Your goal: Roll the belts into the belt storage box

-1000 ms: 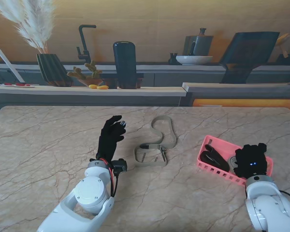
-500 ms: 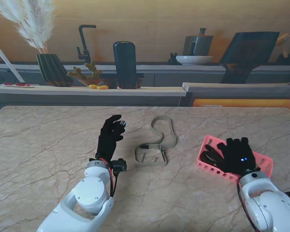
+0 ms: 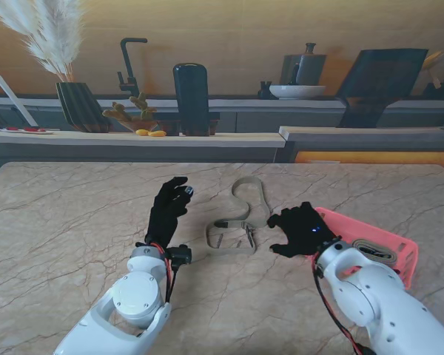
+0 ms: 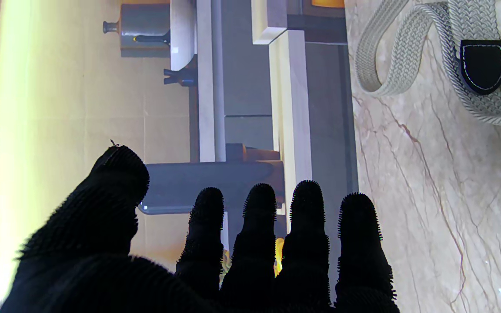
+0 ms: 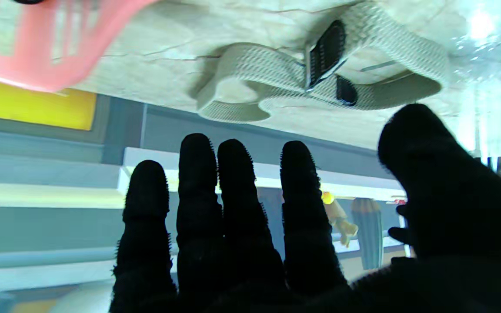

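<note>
Where the right arm crosses the near right of the bench, it hides the near left part of the pink box, so only the far rim and right end show. One rolled belt lies inside the box, half covered by the arm; whether more lie under it cannot be told. In the right wrist view the box is a blurred pink patch cut off at the edge.

One loose belt lies on the bench between the two hands, in a winding loop running from near to far, its metal buckle at the near end. Both wrist views show only parts of it, with dark leather tabs on the woven tan strap.

Two hands are in view. The left hand stands left of the belt, apart from it, fingers spread and holding nothing. The right hand is just right of the belt's near end, between it and the box, fingers extended and apart, thumb out, gripping nothing; it is clear of the bench.

On the far counter the small things are too small to name, beyond a faucet and a dark vase.
</note>
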You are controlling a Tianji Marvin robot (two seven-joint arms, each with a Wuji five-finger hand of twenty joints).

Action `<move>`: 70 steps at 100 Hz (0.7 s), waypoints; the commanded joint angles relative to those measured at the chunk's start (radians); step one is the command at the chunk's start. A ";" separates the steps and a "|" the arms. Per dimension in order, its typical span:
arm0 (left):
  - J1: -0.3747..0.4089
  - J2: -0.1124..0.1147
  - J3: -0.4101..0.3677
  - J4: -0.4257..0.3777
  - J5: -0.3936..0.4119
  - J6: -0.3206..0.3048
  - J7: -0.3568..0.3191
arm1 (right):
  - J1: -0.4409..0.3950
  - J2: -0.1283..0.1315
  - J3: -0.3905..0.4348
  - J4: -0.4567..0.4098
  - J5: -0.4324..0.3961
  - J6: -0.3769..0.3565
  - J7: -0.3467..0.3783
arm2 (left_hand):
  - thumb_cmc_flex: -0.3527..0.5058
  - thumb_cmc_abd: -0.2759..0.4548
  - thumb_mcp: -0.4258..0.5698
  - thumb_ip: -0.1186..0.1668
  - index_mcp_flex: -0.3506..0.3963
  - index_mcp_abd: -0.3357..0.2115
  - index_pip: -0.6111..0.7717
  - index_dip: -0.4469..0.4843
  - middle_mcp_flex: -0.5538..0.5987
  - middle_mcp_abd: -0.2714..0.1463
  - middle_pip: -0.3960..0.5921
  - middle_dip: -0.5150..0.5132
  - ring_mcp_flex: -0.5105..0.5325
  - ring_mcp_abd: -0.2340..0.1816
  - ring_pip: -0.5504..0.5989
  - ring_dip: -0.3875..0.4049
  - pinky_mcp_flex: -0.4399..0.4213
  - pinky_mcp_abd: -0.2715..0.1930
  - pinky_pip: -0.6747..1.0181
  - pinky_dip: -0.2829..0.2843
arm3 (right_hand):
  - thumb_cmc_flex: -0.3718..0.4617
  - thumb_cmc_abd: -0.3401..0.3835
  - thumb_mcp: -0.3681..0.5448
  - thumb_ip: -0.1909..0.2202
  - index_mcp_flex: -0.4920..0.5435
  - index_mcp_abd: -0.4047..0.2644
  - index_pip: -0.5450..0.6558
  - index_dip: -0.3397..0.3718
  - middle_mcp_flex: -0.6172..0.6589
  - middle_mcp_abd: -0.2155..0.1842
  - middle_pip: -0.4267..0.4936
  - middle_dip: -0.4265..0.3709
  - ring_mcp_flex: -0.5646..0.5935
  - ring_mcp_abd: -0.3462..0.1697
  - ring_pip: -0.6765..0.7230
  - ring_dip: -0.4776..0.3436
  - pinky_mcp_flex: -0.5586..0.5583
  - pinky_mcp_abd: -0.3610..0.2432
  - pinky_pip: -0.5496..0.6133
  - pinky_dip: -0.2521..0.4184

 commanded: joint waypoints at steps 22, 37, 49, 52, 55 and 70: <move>0.010 0.006 -0.012 -0.001 -0.015 -0.012 -0.025 | 0.106 -0.013 -0.136 0.076 0.046 0.092 0.079 | 0.015 0.022 -0.035 0.033 0.030 -0.041 -0.034 0.009 0.039 -0.033 -0.009 0.013 0.034 -0.012 0.018 0.014 0.011 0.011 0.035 0.019 | -0.080 0.005 -0.035 0.027 0.022 0.096 -0.080 -0.019 -0.022 0.046 -0.031 -0.005 -0.022 0.026 -0.045 -0.002 -0.058 0.049 -0.093 -0.006; 0.011 0.006 -0.012 0.000 -0.015 -0.018 -0.023 | 0.136 -0.012 -0.192 0.103 0.061 0.163 0.121 | 0.014 0.024 -0.041 0.034 0.038 -0.041 -0.042 0.008 0.049 -0.034 -0.010 0.016 0.042 -0.013 0.017 0.015 0.017 0.014 0.038 0.021 | -0.085 0.002 -0.058 0.029 0.040 0.123 -0.093 -0.013 -0.022 0.067 -0.023 0.001 -0.030 0.045 -0.027 0.012 -0.059 0.054 -0.092 0.012; 0.015 0.004 -0.012 -0.007 -0.034 -0.017 -0.021 | 0.161 -0.013 -0.227 0.125 0.091 0.188 0.146 | 0.016 0.026 -0.044 0.034 0.038 -0.042 -0.045 0.009 0.047 -0.036 -0.011 0.019 0.042 -0.016 0.015 0.016 0.015 0.014 0.037 0.020 | -0.079 0.003 -0.069 0.032 0.044 0.131 -0.104 -0.009 -0.026 0.076 -0.016 0.005 -0.035 0.051 -0.014 0.019 -0.060 0.048 -0.084 0.025; 0.016 0.004 -0.012 -0.009 -0.036 -0.017 -0.021 | 0.169 -0.012 -0.236 0.131 0.092 0.191 0.151 | 0.016 0.025 -0.045 0.034 0.039 -0.042 -0.046 0.009 0.048 -0.035 -0.010 0.020 0.042 -0.015 0.015 0.017 0.015 0.014 0.037 0.020 | -0.081 0.001 -0.071 0.032 0.042 0.134 -0.107 -0.008 -0.030 0.078 -0.016 0.005 -0.037 0.051 -0.013 0.020 -0.059 0.048 -0.081 0.028; 0.016 0.004 -0.012 -0.009 -0.036 -0.017 -0.021 | 0.177 -0.012 -0.245 0.135 0.095 0.195 0.159 | 0.016 0.025 -0.045 0.034 0.039 -0.042 -0.046 0.010 0.048 -0.035 -0.010 0.020 0.043 -0.015 0.015 0.017 0.016 0.014 0.037 0.020 | -0.085 0.001 -0.074 0.032 0.033 0.140 -0.114 -0.009 -0.039 0.080 -0.018 0.005 -0.044 0.051 -0.013 0.020 -0.063 0.047 -0.081 0.029; 0.016 0.004 -0.014 -0.006 -0.038 -0.020 -0.019 | 0.224 -0.012 -0.304 0.163 0.117 0.230 0.189 | 0.017 0.026 -0.049 0.035 0.040 -0.042 -0.049 0.012 0.049 -0.037 -0.010 0.023 0.045 -0.015 0.014 0.019 0.017 0.015 0.038 0.021 | -0.111 -0.010 -0.085 0.030 -0.002 0.170 -0.150 -0.013 -0.094 0.096 -0.032 0.001 -0.086 0.058 -0.023 0.017 -0.087 0.043 -0.082 0.036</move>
